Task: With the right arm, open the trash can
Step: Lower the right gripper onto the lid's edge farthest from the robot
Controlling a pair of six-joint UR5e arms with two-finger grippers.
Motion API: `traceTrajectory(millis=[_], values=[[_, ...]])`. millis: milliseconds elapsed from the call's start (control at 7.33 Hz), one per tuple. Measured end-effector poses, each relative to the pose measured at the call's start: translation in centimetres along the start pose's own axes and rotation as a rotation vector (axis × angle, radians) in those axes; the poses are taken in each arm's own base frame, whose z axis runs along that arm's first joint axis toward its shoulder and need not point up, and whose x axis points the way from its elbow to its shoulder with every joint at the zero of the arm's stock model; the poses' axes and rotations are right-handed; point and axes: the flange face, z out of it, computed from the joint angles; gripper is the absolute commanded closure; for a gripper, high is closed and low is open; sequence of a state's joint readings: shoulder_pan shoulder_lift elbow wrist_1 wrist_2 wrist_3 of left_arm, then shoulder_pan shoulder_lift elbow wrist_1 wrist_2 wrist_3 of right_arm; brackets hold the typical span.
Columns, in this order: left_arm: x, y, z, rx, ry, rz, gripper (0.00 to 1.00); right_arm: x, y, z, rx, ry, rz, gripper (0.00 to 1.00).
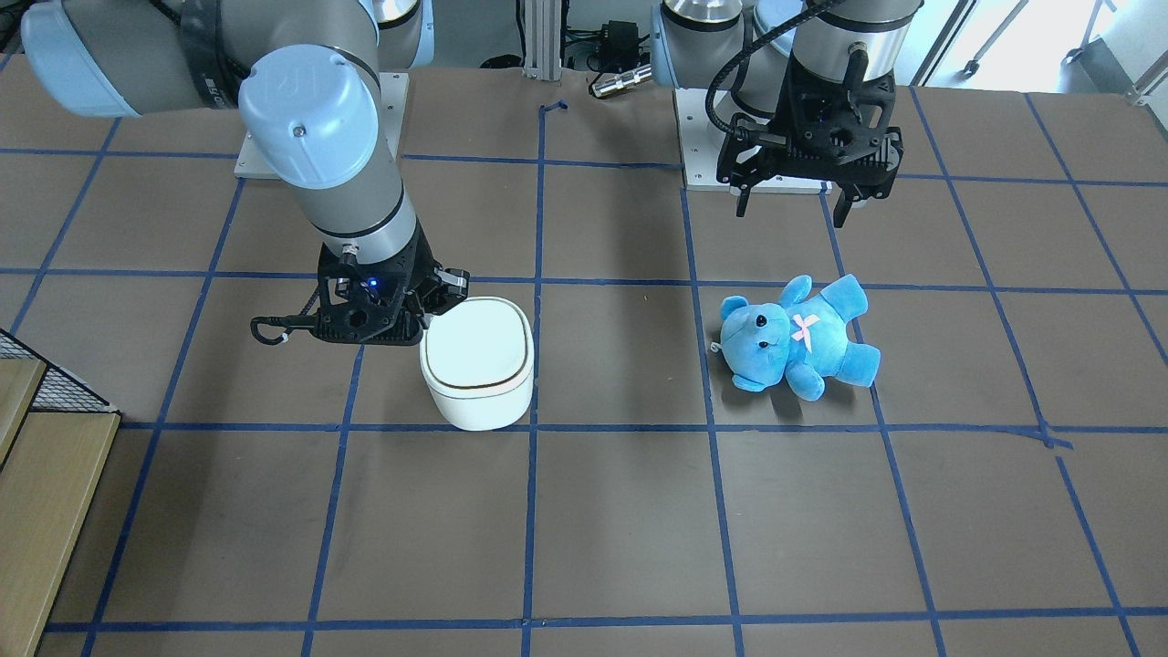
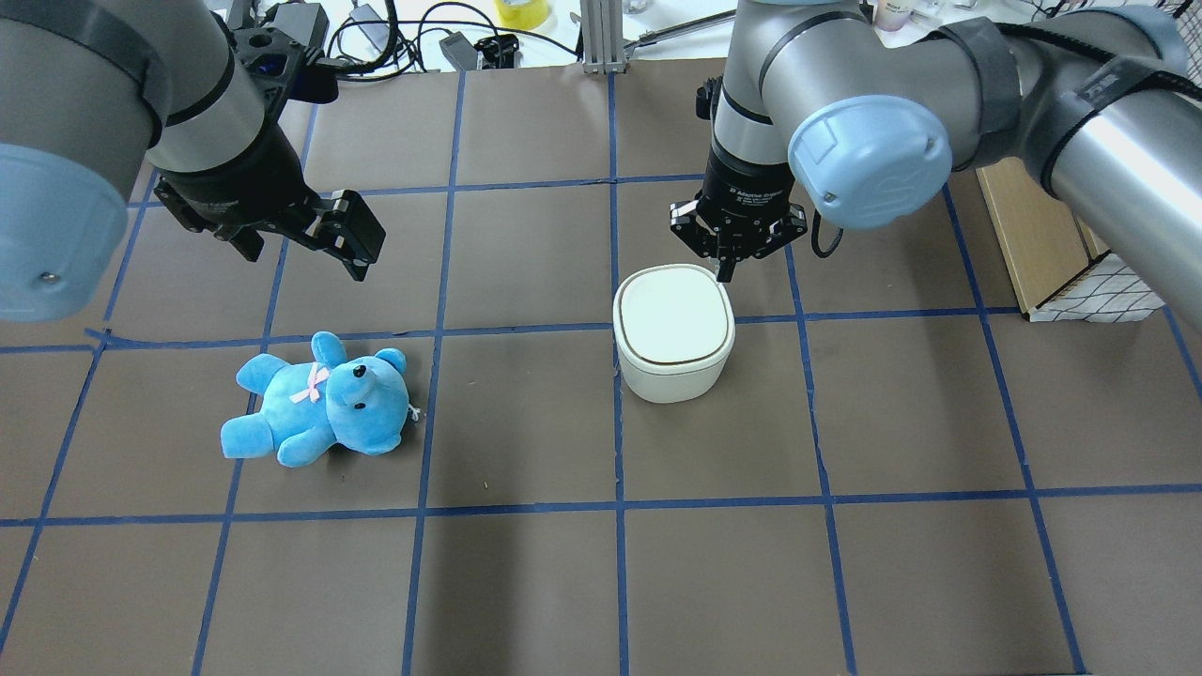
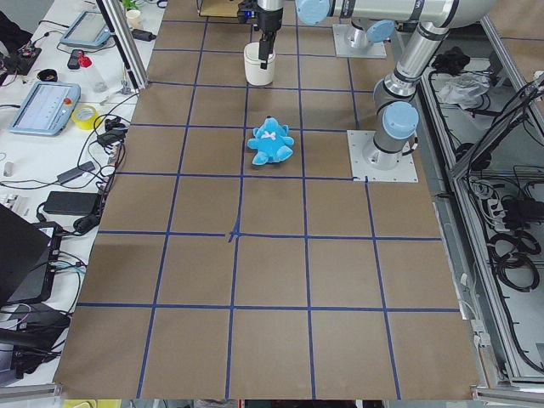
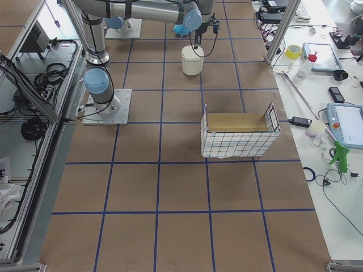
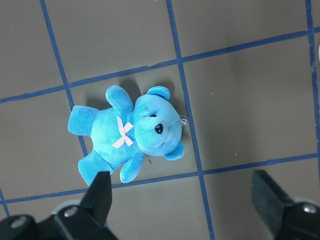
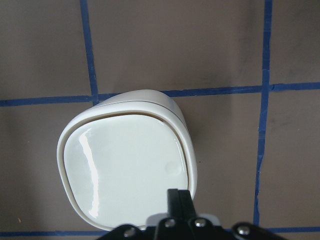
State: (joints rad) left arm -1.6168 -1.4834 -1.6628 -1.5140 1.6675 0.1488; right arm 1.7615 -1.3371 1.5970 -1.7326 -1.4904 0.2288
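The trash can [image 1: 477, 360] is a small white bin standing upright on the table with its flat lid down. It also shows in the overhead view [image 2: 673, 314] and the right wrist view [image 6: 127, 170]. My right gripper [image 1: 442, 299] is shut and empty. Its closed fingertips [image 6: 179, 199] point down at the lid's edge on the right arm's side. I cannot tell whether they touch the lid. My left gripper [image 1: 792, 212] is open and empty, hovering above the table near its own base [image 5: 185, 200].
A blue plush bear [image 2: 319, 399] lies on its back on the left arm's side, below the left gripper [image 5: 132, 137]. A wire-mesh basket with a wooden lining [image 4: 238, 136] stands near the table's far edge on the right arm's side. Cables and tools lie beyond the table's far edge.
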Motion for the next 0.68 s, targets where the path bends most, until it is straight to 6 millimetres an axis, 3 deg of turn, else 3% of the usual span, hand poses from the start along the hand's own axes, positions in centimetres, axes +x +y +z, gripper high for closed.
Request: traceTrajectory(millis=[682], values=[[0.0,0.0,0.0,0.000,0.000,0.000,0.00,0.1,0.2,4.5,0.008,-0.015,-0.006,1.00]])
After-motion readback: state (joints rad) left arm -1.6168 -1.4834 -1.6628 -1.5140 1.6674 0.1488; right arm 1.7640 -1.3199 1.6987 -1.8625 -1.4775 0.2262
